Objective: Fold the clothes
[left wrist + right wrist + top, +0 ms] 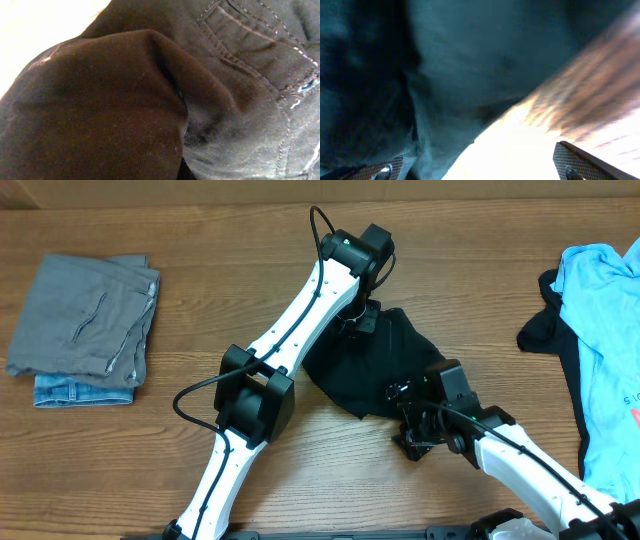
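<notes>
The clothes in play are a black trouser-like piece (395, 355), bunched mid-table. My left gripper (357, 323) holds its far edge up off the table. In the left wrist view the stitched black fabric (150, 100) fills the picture and hides the fingers; the gripper is shut on it. My right gripper (402, 420) sits at the garment's near right edge. It is open wide, with its pads (580, 162) far apart. Between them lie the fabric's edge (435, 100) on the left and bare table on the right; nothing is held.
A folded grey piece (85, 315) lies on a denim piece (80, 390) at the far left. A light blue T-shirt (605, 330) lies over another dark garment (545, 330) at the right edge. The wooden table (200, 240) shows between the piles.
</notes>
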Controlling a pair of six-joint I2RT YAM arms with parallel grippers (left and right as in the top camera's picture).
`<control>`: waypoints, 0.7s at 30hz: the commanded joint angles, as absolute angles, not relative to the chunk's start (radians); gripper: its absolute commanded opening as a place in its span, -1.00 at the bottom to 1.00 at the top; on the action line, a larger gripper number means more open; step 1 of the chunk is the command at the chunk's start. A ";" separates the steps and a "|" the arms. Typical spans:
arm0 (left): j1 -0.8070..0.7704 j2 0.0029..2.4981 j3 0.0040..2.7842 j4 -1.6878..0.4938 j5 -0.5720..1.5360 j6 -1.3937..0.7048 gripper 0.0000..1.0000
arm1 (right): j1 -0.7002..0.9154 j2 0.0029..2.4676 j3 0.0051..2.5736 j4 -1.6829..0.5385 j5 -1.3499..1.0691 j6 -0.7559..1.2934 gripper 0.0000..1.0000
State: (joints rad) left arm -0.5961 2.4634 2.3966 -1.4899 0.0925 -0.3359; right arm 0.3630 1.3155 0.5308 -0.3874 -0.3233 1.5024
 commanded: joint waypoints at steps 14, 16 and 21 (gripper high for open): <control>-0.604 2.467 2.405 -1.506 0.071 -0.257 -0.92 | 0.365 1.311 0.523 -0.186 -0.054 1.491 1.00; -0.604 2.467 2.405 -1.506 0.071 -0.257 -0.92 | 0.365 1.311 0.523 -0.198 -0.054 1.490 1.00; -0.604 2.467 2.405 -1.507 0.071 -0.257 -0.92 | 0.366 1.307 0.523 -0.262 -0.107 1.434 1.00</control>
State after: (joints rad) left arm -0.6079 2.4634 2.3962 -1.4979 0.0849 -0.2836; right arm 0.3672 1.3155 0.5232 -0.2428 -0.0795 1.5074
